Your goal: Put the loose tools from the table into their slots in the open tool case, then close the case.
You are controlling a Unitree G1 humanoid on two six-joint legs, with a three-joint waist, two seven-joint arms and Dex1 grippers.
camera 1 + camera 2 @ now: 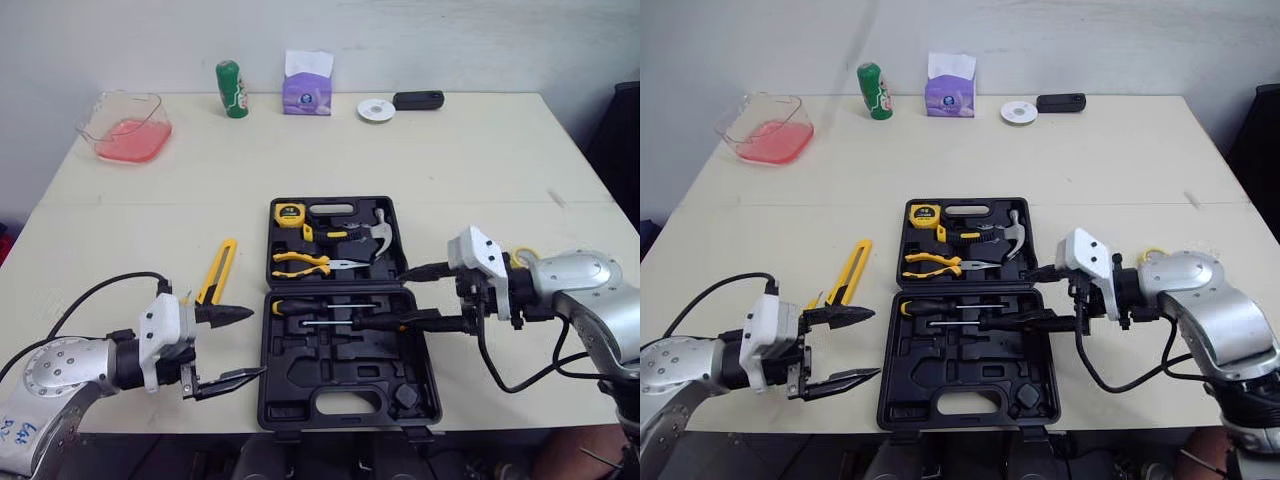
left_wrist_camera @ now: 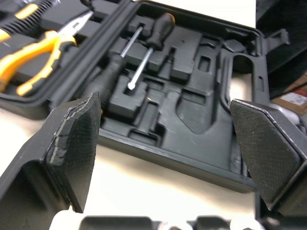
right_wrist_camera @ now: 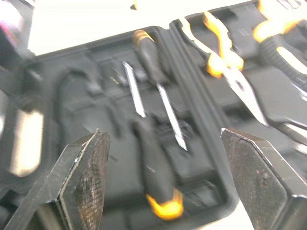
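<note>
Head views overlook table [image 1: 450, 160]; wrists close, sharing case [image 2: 192, 120].

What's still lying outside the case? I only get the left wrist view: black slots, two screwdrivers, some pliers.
Observer: A yellow utility knife lies on the table, left of the tool case, beside the left gripper.
Operator: Where's the other arm?
Observer: The right gripper is open at the case's right edge, beside the screwdrivers.
Operator: Anything further back?
Observer: A green can, a tissue box and a clear container along the far edge.

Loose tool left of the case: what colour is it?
The tool is yellow; left eye view shows it best.
</note>
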